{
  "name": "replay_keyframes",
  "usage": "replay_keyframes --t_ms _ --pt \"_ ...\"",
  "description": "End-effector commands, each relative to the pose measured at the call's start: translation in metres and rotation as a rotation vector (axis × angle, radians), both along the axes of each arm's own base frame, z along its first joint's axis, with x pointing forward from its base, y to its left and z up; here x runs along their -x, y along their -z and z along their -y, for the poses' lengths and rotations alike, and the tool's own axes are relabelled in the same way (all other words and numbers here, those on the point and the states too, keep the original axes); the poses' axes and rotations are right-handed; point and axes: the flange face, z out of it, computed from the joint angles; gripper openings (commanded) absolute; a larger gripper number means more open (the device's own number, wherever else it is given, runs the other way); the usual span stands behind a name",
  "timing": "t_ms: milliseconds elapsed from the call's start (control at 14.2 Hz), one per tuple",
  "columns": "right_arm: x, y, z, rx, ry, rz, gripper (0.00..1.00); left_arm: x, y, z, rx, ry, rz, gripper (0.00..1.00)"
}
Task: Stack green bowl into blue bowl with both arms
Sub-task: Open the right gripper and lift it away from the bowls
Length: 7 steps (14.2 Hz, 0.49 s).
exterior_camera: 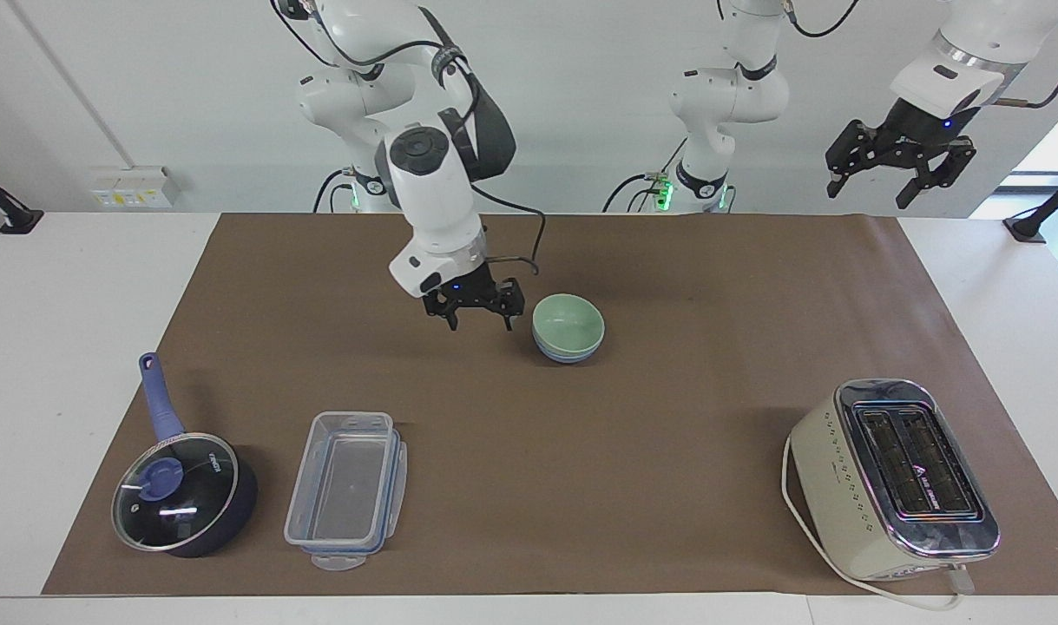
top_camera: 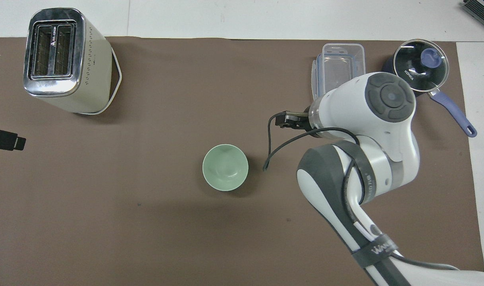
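Green bowl (exterior_camera: 568,323) sits nested in blue bowl (exterior_camera: 567,352), mid-bench. Right pincer (exterior_camera: 477,314) open, empty, just beside them; left pincer (exterior_camera: 900,174) open, empty, waiting high. Bowls look light, rigid, smooth: grip the rim.

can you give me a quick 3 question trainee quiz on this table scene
1. True or false: the pale mint-green bowl sits nested in the periwinkle-blue bowl.
2. Which arm's tool hangs open over the brown mat beside the stacked bowls? A) right tool B) left tool
3. Fill in: the clear plastic container lies between the cream toaster and the dark blue lidded ______.

Key: 1 true; 2 A, while the left tool waits raised, open, off the mat at its own end; 3 saucepan.
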Motion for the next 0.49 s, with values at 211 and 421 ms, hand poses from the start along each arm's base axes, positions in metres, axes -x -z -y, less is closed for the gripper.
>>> replay_keyframes --t_ms 211,421 --pt "0.003 -0.096 0.088 0.051 0.037 0.005 1.0 0.009 0.001 -0.005 -0.002 0.004 -0.023 1.0" --pt "0.023 -0.135 0.113 0.047 0.074 0.014 1.0 0.009 0.001 -0.005 -0.004 0.004 -0.024 1.0"
